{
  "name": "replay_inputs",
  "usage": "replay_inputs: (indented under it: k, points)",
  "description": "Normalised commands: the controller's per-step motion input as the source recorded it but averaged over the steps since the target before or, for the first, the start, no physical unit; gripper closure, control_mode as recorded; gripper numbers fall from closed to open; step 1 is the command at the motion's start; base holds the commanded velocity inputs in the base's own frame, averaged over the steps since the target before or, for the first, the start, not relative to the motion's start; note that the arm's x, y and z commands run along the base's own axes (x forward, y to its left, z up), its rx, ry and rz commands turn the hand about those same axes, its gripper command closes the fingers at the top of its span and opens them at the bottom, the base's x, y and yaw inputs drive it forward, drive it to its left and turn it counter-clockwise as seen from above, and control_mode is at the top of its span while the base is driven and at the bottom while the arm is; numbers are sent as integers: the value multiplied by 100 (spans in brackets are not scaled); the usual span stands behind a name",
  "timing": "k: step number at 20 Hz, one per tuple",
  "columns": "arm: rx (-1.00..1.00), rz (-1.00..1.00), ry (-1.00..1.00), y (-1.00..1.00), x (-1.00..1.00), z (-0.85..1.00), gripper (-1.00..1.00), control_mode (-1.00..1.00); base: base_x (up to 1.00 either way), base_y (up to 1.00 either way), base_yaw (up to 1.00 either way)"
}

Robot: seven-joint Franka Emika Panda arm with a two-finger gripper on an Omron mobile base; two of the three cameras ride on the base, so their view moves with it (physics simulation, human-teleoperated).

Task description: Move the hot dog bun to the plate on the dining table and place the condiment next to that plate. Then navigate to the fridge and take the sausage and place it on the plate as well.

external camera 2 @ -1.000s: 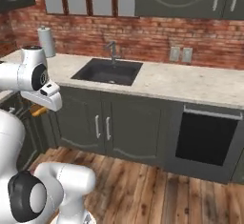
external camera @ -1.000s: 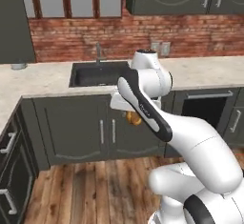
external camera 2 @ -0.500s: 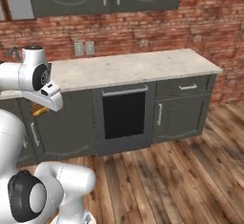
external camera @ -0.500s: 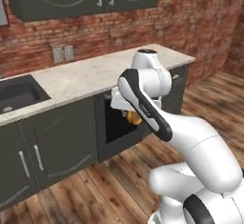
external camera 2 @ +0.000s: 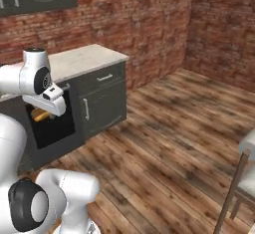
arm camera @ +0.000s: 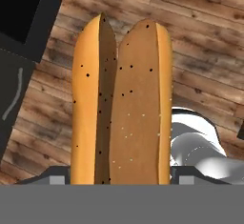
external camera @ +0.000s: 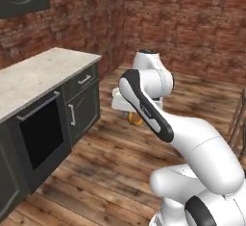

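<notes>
The hot dog bun [arm camera: 121,104] is a long golden split roll with dark specks, held lengthwise in the hand view over the wooden floor. My gripper [external camera: 133,118] is shut on the bun, which peeks out orange under the white hand [external camera: 136,119] in the left base view. In the right base view the bun [external camera 2: 41,114] shows below the hand, in front of the dark oven. The plate, the condiment, the sausage and the fridge are out of view.
A dark cabinet run with a pale counter [external camera: 33,76] and a black oven door [external camera: 41,132] stands to the left. Its end cabinet [external camera 2: 102,101] has a drawer. Brick walls [external camera 2: 149,24] close the corner. A chair [external camera 2: 241,178] stands at the right on the wooden floor [external camera 2: 169,143].
The whole scene has swept sideways as the base turned: sink, then oven, now the counter's end and the brick corner. The bun stays held in the same pose.
</notes>
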Motion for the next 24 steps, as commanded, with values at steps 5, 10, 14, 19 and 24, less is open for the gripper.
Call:
replay_inputs:
  k: [5,10,14,19,24]
  points:
    - [0,0,0,0,0,0,100,100,-21,-36,-77]
    - [0,0,0,0,0,0,100,100,-18,-31,-76]
    - [0,0,0,0,0,0,100,100,-10,3,-62]
    - [0,0,0,0,0,0,100,100,-4,14,-46]
    - [0,0,0,0,0,0,100,100,-66,-41,-34]
